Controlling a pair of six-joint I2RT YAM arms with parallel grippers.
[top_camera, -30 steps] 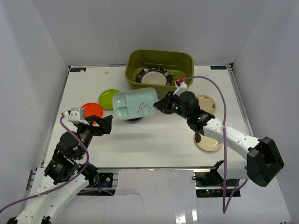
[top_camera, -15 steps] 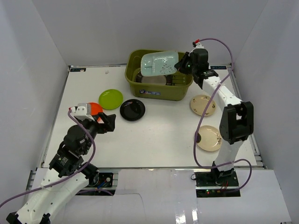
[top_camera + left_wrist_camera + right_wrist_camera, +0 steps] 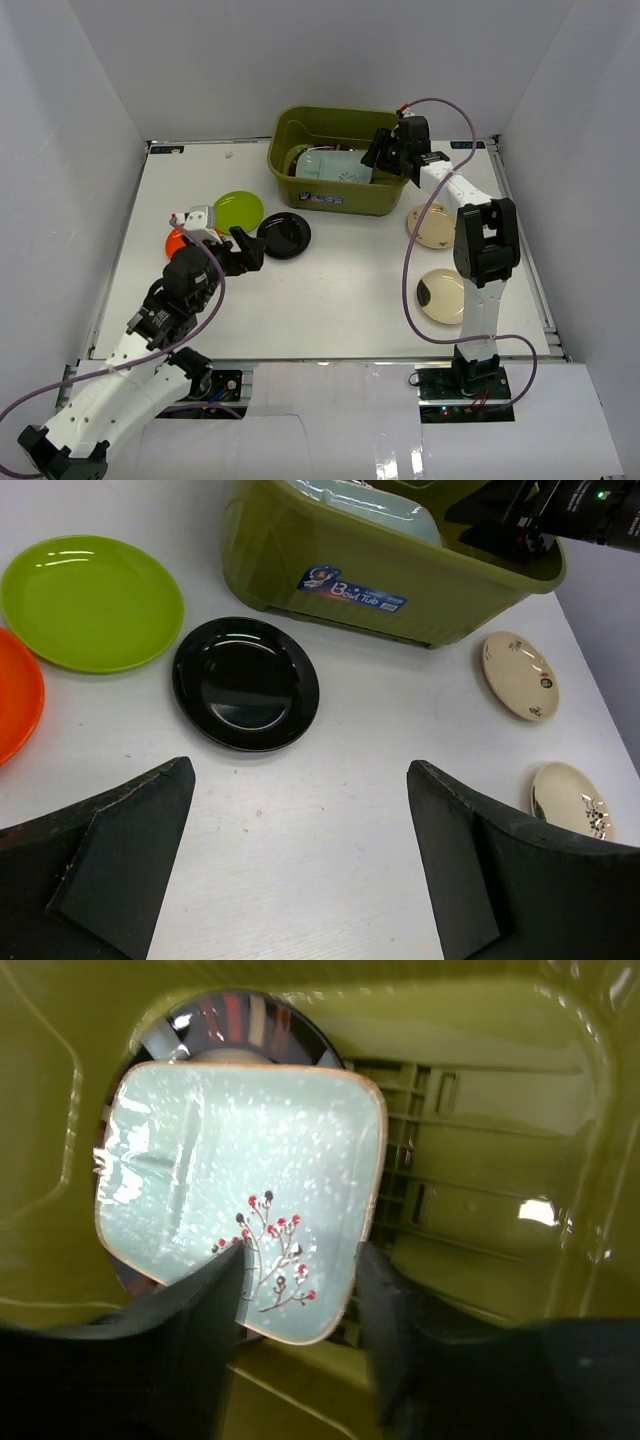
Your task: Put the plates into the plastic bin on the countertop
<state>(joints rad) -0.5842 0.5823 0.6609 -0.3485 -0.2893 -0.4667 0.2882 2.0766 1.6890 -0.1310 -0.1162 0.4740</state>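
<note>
The olive-green plastic bin point(image 3: 340, 196) stands at the back of the white countertop point(image 3: 330, 290). Inside it a pale squarish plate with a red berry print point(image 3: 240, 1180) lies tilted on the dark-rimmed plate point(image 3: 235, 1020). My right gripper point(image 3: 302, 1252) hangs over the plate's near edge, open, one finger clear of the rim. The black plate point(image 3: 245, 684) lies in front of the bin's left end, the lime plate point(image 3: 92, 601) and orange plate point(image 3: 15, 695) farther left. My left gripper point(image 3: 300, 768) is wide open and empty, just short of the black plate.
Two small beige plates point(image 3: 433, 225) point(image 3: 443, 295) lie on the right side, near the right arm's base column. White walls close in the left, back and right. The bin's label point(image 3: 350, 588) faces the arms.
The right arm carried the pale plate from mid-table up over the bin, lowered it in and opened its jaws. The left gripper moved forward toward the black plate.
</note>
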